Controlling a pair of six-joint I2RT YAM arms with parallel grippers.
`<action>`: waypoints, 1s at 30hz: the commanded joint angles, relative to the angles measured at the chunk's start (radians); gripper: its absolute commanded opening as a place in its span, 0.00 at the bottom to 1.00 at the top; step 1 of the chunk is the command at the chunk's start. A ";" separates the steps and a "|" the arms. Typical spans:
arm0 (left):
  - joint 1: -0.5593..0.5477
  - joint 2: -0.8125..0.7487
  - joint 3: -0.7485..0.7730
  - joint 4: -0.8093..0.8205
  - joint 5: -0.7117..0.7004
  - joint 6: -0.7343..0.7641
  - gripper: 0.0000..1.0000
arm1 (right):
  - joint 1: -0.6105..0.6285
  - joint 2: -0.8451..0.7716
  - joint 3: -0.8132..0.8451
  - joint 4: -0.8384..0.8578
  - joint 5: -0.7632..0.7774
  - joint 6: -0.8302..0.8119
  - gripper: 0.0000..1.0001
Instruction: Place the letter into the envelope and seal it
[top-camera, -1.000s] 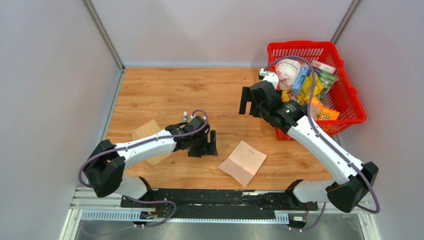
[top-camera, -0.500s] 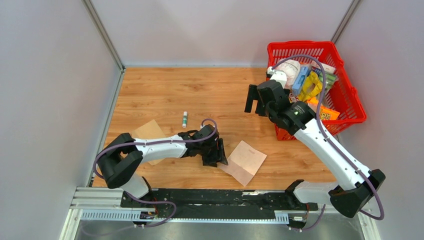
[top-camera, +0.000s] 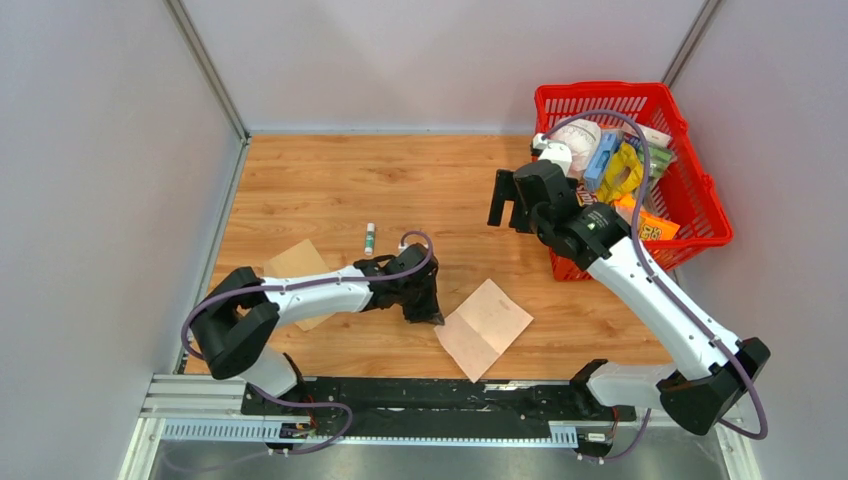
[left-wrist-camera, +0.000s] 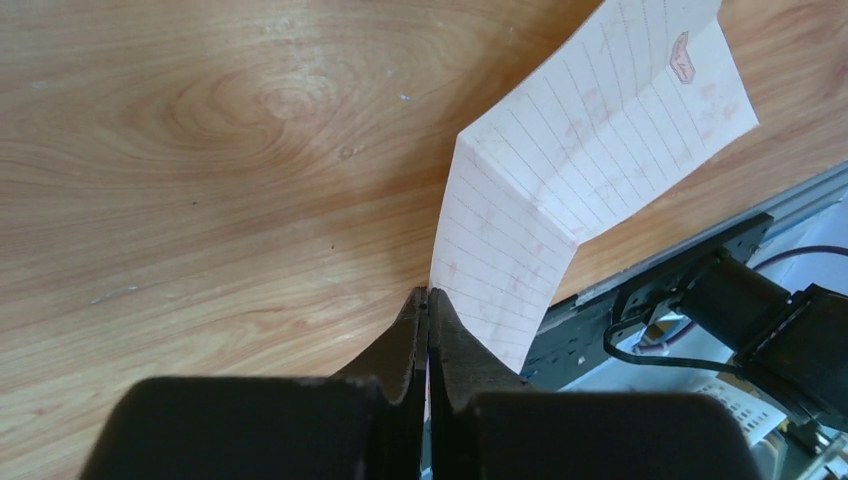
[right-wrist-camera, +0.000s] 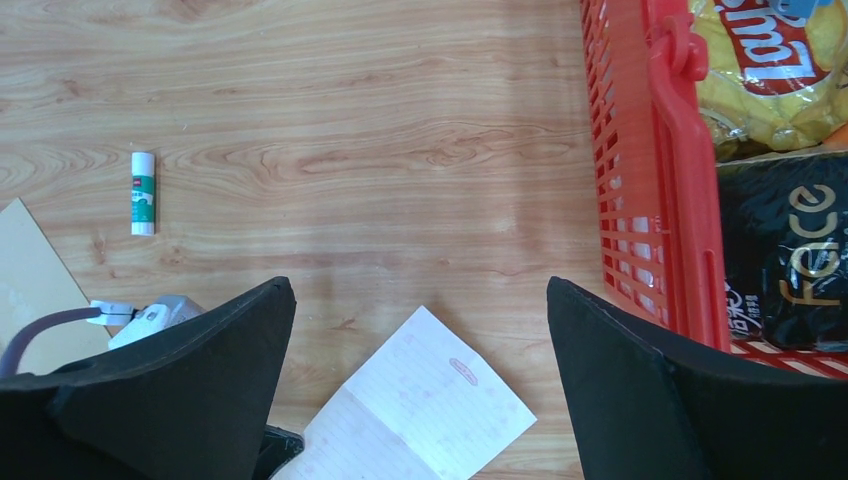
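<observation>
Within the last second the left fingers (left-wrist-camera: 427, 312) clamped onto the letter (top-camera: 486, 327) by its corner — that corner lifted off the tabletop (top-camera: 330, 180) (grasp made). The right fingers (top-camera: 500, 205) stayed spread, empty. The envelope (top-camera: 292, 262) lay beside the left arm, unfilled.

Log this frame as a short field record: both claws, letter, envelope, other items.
left claw: shut on the letter, at its left corner
right claw: open, empty, above the table beside the red basket
letter: lined, creased, pinched corner raised
envelope: flat, partly under the left arm, apart from the letter
glue stick: lying beyond the left claw
stage: letter not yet inside
</observation>
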 joint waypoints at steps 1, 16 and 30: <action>0.052 -0.086 0.040 -0.089 -0.048 0.080 0.00 | -0.001 0.013 -0.019 0.048 -0.052 -0.018 1.00; 0.372 -0.146 0.102 -0.373 -0.037 0.569 0.00 | 0.006 0.168 -0.200 0.286 -0.438 -0.121 1.00; 0.483 -0.187 0.226 -0.529 -0.066 0.659 0.57 | 0.012 0.306 -0.210 0.305 -0.392 -0.118 1.00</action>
